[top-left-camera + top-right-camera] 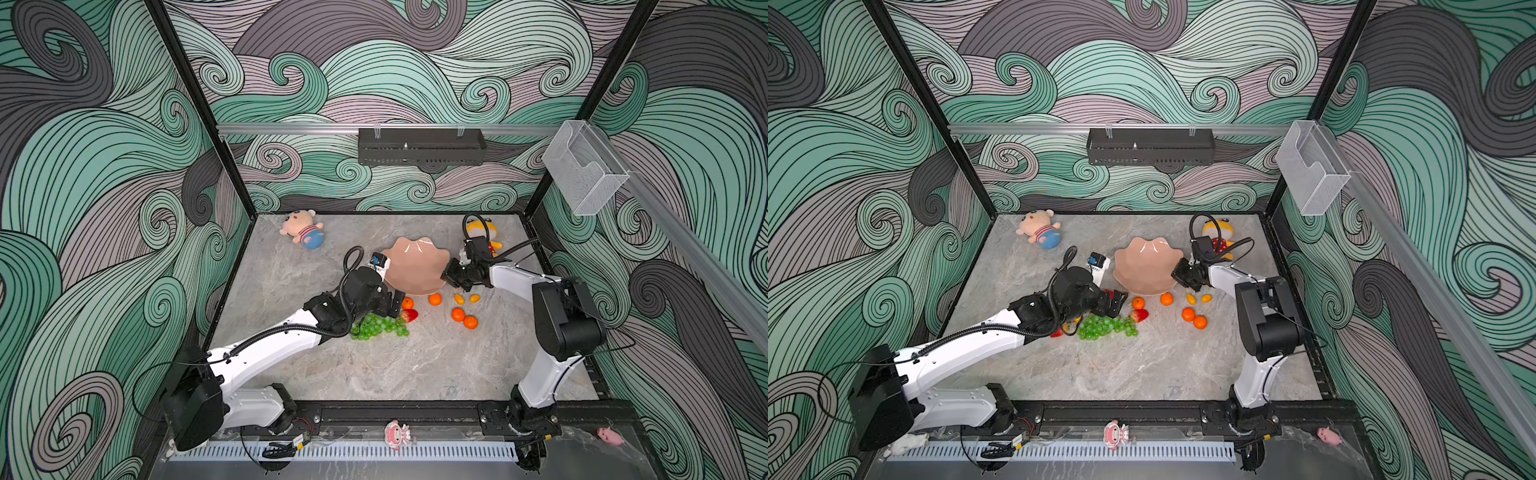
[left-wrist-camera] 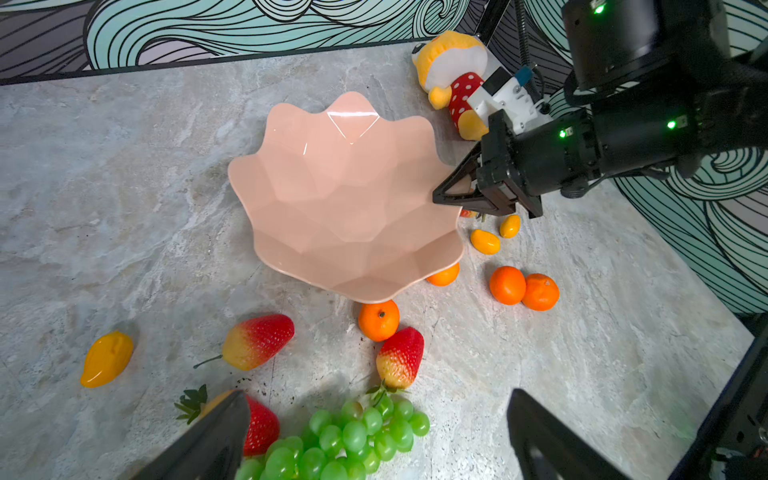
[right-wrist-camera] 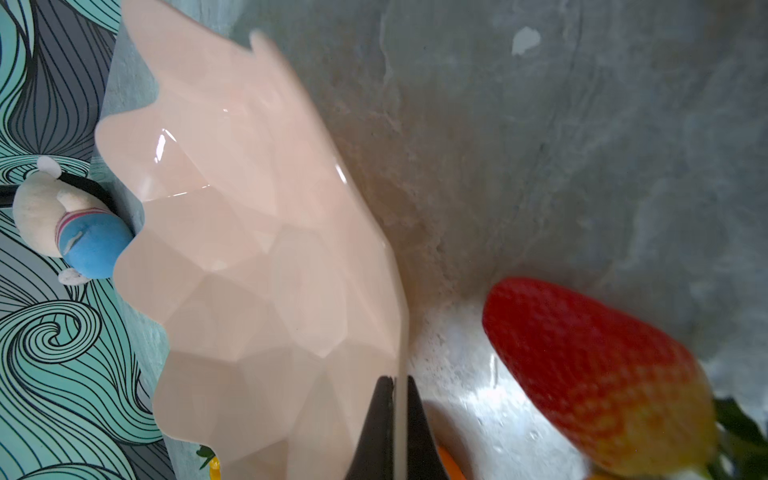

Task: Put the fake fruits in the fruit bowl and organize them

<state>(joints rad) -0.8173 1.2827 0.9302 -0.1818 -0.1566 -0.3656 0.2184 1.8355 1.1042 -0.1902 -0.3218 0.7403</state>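
One grape bunch point(image 2: 353, 436) lies on the table point(image 2: 124, 208) right beneath the wide-open left gripper point(image 2: 378, 399), the nearer arm, near the empty fruit bowl point(image 2: 345, 195) whose rim the right gripper point(image 2: 451, 193) clamps.

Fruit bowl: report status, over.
Left gripper open, near grape bunch. Right gripper shut on fruit bowl rim. Bowl empty. Tangerine partly hidden under bowl rim.

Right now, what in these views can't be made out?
Left wrist view: grape bunch cut off by the bottom edge; one tangerine half under the fruit bowl rim; strawberry nearly hidden behind the right gripper.
Right wrist view: that strawberry is blurred and cut by the edge.
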